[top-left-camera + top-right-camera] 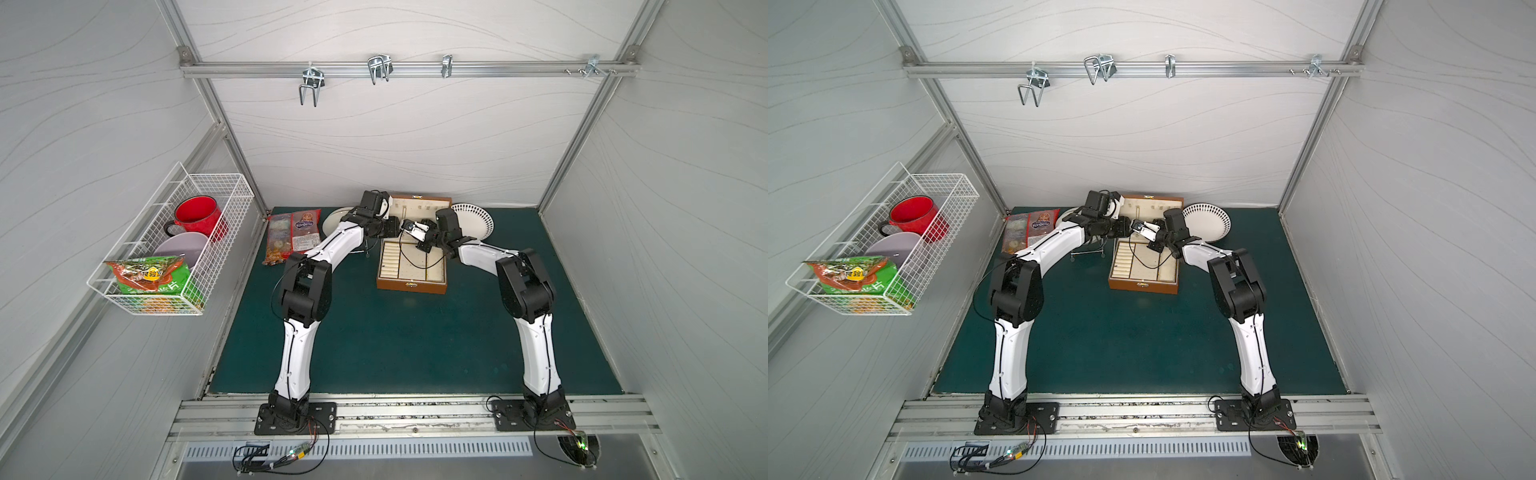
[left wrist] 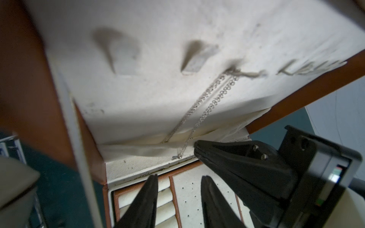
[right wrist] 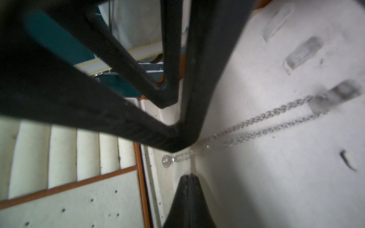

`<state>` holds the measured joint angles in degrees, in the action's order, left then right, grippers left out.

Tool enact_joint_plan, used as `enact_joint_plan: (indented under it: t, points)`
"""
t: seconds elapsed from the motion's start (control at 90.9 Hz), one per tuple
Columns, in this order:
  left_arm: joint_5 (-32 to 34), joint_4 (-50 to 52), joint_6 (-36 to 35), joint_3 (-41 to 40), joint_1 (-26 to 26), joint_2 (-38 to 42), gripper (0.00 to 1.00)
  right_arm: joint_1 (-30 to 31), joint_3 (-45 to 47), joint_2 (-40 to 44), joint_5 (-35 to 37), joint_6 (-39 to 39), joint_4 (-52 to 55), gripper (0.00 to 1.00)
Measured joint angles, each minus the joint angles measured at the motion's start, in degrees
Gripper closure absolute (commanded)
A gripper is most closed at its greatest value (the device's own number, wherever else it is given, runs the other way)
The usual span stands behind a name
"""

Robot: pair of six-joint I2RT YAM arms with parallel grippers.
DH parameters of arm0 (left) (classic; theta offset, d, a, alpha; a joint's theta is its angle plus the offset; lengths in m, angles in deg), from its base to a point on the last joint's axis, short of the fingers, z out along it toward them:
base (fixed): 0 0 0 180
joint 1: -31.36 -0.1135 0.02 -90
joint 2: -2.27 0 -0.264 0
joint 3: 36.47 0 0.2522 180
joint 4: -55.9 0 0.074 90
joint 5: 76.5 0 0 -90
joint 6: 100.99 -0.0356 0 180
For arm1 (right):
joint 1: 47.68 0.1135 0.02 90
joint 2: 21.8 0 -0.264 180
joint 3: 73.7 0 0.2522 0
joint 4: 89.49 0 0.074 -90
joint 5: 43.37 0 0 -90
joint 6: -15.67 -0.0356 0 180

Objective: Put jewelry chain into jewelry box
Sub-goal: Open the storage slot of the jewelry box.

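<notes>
Seemingly finishing hanging jewelry chain (image 2: 214, 102) on far lid hook (image 3: 339, 92) of jewelry box (image 1: 411, 286), with right gripper (image 2: 197, 151) pinched together beside it, left gripper (image 2: 179, 177) apart; next, gently tuck dangling end (image 3: 166, 160) inside.

Overhead pair; wrists share jewelry box (image 2: 138, 94)

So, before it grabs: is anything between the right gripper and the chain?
Nothing visible does. The shut right gripper sits right beside the lower end of the jewelry chain, which hangs from a hook in the jewelry box lid. The left gripper, open, is close by, not between them.
</notes>
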<state>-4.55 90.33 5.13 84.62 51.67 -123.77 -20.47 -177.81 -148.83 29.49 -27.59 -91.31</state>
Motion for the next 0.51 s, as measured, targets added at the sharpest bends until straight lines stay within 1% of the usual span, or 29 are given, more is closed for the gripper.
enact_joint_plan:
  t: [0.506]
  points:
    - [0.7, -0.2, 0.2, 0.0, 0.0, 1.9, 0.59, 0.0, -1.0, 0.1, 2.7, -0.5, -1.6, 1.00]
